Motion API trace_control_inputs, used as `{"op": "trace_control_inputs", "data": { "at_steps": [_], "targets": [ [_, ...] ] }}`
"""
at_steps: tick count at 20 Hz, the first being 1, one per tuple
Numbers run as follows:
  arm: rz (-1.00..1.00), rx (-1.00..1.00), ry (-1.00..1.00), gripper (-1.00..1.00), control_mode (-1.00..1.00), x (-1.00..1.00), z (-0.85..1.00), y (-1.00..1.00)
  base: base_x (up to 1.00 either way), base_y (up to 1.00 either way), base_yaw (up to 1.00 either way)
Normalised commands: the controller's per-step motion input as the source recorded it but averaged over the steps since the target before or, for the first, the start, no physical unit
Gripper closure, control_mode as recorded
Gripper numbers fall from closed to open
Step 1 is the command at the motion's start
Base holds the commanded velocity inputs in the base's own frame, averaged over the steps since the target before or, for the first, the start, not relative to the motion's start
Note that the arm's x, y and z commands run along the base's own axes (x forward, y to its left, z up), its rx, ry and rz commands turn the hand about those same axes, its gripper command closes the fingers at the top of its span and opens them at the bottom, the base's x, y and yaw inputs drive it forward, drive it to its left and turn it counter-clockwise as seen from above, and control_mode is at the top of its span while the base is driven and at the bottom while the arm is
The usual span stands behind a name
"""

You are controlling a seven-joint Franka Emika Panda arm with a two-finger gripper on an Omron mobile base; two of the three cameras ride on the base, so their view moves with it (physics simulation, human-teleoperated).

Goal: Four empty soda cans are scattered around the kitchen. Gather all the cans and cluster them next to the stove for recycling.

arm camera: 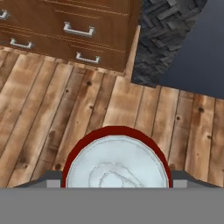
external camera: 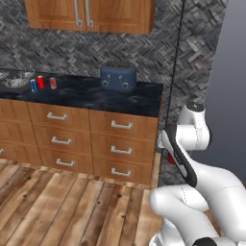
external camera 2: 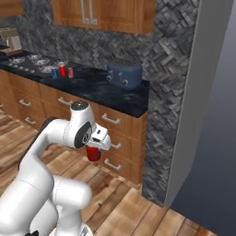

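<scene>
My gripper (external camera 2: 94, 148) is shut on a red soda can (external camera 2: 93, 154), held in the air in front of the drawers. The hand view looks down on this can's silvery top (arm camera: 116, 166), and a red sliver of the can (external camera: 170, 160) peeks from behind the arm. Three more soda cans stand together on the black counter: a blue one (external camera: 33, 85) (external camera 2: 55, 73) and two red ones (external camera: 41, 82) (external camera: 53, 83) (external camera 2: 62, 70) (external camera 2: 70, 72). They stand just right of the stove (external camera 2: 27, 62) (external camera: 12, 79), far left of my gripper.
A blue toaster (external camera: 118, 77) (external camera 2: 124, 73) sits on the counter near its right end. Wooden drawers (external camera: 120, 144) run below the counter. A plain grey wall end (external camera 2: 207, 115) and a stone wall column (external camera 2: 161, 152) stand to the right. Wooden floor (arm camera: 52, 109) lies below.
</scene>
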Motion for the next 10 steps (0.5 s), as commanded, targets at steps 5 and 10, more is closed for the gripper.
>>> {"op": "trace_control_inputs", "data": {
  "at_steps": [5,10],
  "targets": [
    [0.0,0.0,0.0,1.0,1.0,0.0,0.0,0.0,0.53,0.47,-0.02],
    [0.0,0.0,0.0,1.0,1.0,0.0,0.0,0.0,0.55,0.43,-0.05]
  ]
}}
